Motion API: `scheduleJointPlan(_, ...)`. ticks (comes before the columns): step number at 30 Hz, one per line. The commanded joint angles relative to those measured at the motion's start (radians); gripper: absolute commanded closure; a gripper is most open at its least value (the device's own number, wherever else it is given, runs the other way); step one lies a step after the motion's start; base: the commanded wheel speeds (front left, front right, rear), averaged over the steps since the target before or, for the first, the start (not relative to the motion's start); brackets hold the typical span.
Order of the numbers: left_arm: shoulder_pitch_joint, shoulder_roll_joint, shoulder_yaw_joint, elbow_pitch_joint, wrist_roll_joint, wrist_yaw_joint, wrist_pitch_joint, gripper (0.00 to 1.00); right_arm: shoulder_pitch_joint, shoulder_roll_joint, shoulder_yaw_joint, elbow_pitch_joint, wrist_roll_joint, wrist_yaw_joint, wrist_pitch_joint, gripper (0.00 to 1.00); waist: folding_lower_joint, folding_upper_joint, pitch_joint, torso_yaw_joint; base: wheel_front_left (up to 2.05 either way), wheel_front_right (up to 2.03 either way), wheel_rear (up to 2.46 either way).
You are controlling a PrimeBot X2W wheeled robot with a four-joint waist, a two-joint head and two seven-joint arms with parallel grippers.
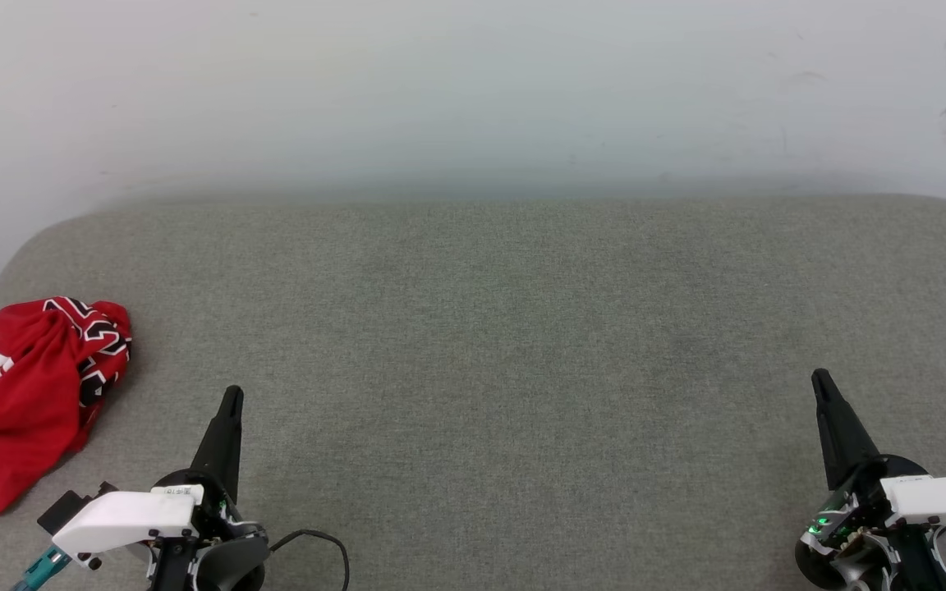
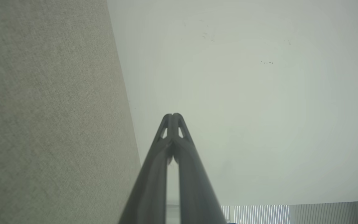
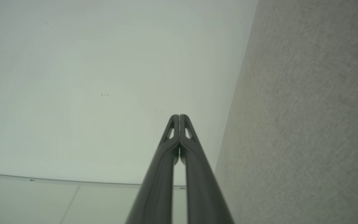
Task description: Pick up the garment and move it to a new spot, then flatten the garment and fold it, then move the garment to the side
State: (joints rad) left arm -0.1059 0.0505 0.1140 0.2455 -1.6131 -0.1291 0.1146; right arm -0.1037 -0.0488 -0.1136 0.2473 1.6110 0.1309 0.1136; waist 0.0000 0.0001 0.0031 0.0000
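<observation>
1 garment: the red shirt [image 1: 29, 394] lies crumpled in a heap, with a white sleeve and black-and-white lettering showing. It sits off to the left of your left gripper [image 1: 231, 396], about level with the fingertips, near them but not touching. Its far left part runs out of the head view.
Left gripper: the 2 fingers are pressed together with nothing between them, pointing ahead at the wall; the left wrist view shows the same meeting tips [image 2: 173, 115].
Right gripper: your right gripper [image 1: 819, 379] is likewise closed on nothing, with its tips together in the right wrist view [image 3: 179, 115]. The shirt is well apart from it, across the whole surface on its left.
Step in hand: step 1, the pick-up, which looks not yet begun.
Next move: you will likely need to swing the left gripper leftward, part its fingers and come down on a raised fold of the heap.
Containers: you have none to deal with; the shirt lies loose on the grey padded surface [image 1: 473, 369].
Beyond the fingertips: the pale wall [image 1: 473, 82].
</observation>
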Motion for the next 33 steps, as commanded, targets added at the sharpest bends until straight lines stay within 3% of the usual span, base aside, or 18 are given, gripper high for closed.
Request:
scheduleJointPlan(1,-0.006,-0.002,0.002,-0.001,0.000,-0.004,0.002,1.00,-0.013,-0.003,0.001,0.001,0.004,0.000,0.000,1.00,0.0000,-0.0001,0.000,0.000,0.00,0.00,0.00)
scheduleJointPlan(4,-0.006,-0.002,0.002,-0.001,0.000,-0.004,0.002,1.00,-0.013,-0.003,0.001,0.001,0.004,0.000,0.000,1.00,0.0000,-0.0001,0.000,0.000,0.00,0.00,0.00)
scheduleJointPlan(5,0.000,0.000,0.000,0.001,0.000,0.000,0.000,0.00,0.000,0.000,0.000,0.001,0.000,0.000,0.000,0.00,0.0000,-0.0001,0.000,0.000,0.00,0.00,0.00)
scheduleJointPlan(23,0.010,0.000,-0.094,-0.093,0.017,0.000,-0.079,0.00,0.033,0.000,0.038,-0.059,-0.045,0.000,-0.080,0.00,0.0000,-0.0001,-0.001,-0.001,0.00,0.00,0.00)
scheduleJointPlan(33,0.011,0.001,-0.123,-0.158,0.166,0.000,-0.124,0.00,0.039,-0.003,0.046,-0.112,-0.207,0.000,-0.123,0.00,0.0000,-0.0001,0.000,0.002,0.00,0.00,0.00)
